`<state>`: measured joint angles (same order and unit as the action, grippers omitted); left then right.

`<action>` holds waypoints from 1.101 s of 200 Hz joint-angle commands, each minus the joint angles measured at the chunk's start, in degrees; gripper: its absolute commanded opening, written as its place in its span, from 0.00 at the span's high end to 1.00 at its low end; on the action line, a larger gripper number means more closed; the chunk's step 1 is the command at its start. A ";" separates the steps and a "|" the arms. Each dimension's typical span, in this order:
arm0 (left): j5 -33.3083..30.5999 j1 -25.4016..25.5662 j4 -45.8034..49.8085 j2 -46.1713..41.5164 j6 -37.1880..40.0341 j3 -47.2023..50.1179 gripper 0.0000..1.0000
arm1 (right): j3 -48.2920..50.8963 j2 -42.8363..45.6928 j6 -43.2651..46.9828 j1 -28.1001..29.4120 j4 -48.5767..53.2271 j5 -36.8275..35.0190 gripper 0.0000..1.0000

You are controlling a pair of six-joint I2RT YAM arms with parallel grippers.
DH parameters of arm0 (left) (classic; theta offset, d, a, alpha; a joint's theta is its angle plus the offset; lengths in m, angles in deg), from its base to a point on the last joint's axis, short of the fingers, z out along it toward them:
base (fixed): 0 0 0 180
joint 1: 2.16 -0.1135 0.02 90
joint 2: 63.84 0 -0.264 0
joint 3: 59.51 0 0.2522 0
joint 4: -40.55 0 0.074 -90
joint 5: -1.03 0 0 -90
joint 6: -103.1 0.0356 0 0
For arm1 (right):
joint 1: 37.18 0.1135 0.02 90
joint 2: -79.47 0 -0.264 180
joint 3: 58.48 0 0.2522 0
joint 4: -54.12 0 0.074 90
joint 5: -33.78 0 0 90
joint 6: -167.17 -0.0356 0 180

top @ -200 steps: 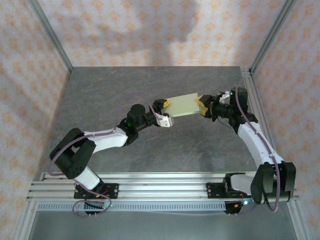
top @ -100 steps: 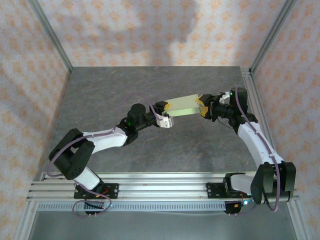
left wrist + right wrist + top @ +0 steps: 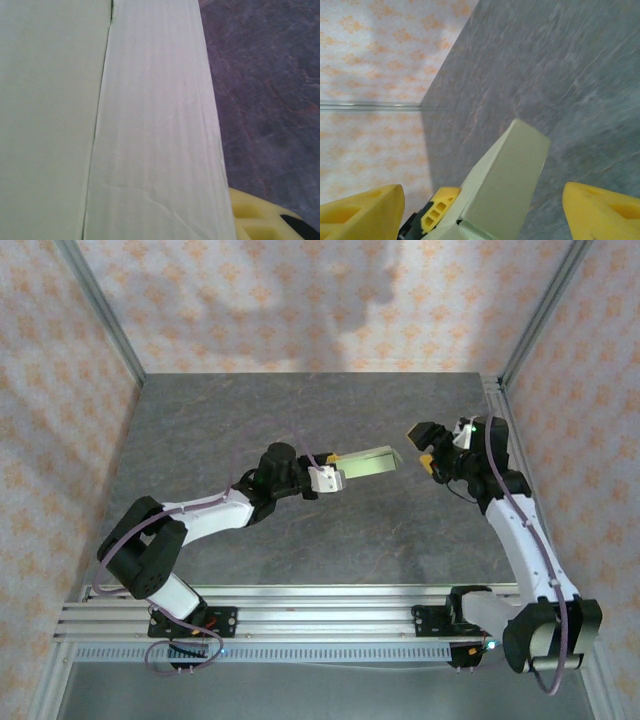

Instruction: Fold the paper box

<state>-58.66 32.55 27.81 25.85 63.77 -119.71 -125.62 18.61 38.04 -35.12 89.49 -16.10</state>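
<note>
The paper box [image 3: 368,462] was in the air above the middle of the bench [image 3: 250,410], not lying on it. From above it looked like a narrow, pale green strip, tilted a little, with its far end pointing toward my right arm. In my left wrist view the card was very close to the lens, and one long crease [image 3: 99,130] ran down it between two panels. In my right wrist view the free end showed some thickness, so I judged that the card was partly folded over itself and not yet a closed box. My left pincer [image 3: 332,467] was pinching the near end of the card and carried it alone; one of its yellow fingers [image 3: 255,222] showed just beside the edge of the card. My right pincer [image 3: 424,446] stood apart from the free end, touching nothing, with its two fingers [image 3: 365,210] spread wide to either side of the card's tip. I took this step to be a pause between two folds: one side gripped, the other side free for a new hold. The next move, as I judged it, called for my right pincer to come to the free end and close on a panel or flap there, and then turn it along the crease while my left one held steady. The card seemed thin and easy to bend, so I thought the closing should be gentle and should land beside a crease, otherwise the strip could twist or buckle.
</note>
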 commanded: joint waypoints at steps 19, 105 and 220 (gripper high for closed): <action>4.14 -1.52 7.53 -1.46 -7.39 -0.87 0.58 | -1.84 2.68 17.06 -0.23 5.84 -6.25 0.19; 8.65 -2.81 23.95 2.89 -5.82 -4.02 0.59 | -6.10 2.38 45.35 6.82 16.30 -9.22 0.22; 12.23 -4.31 34.69 10.02 -5.24 -10.71 0.63 | -6.85 -9.97 56.46 18.29 15.70 -17.39 0.57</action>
<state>-46.86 28.77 56.47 34.55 57.98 -128.43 -130.12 10.65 92.04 -17.17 105.57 -33.78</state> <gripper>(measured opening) 0.419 0.436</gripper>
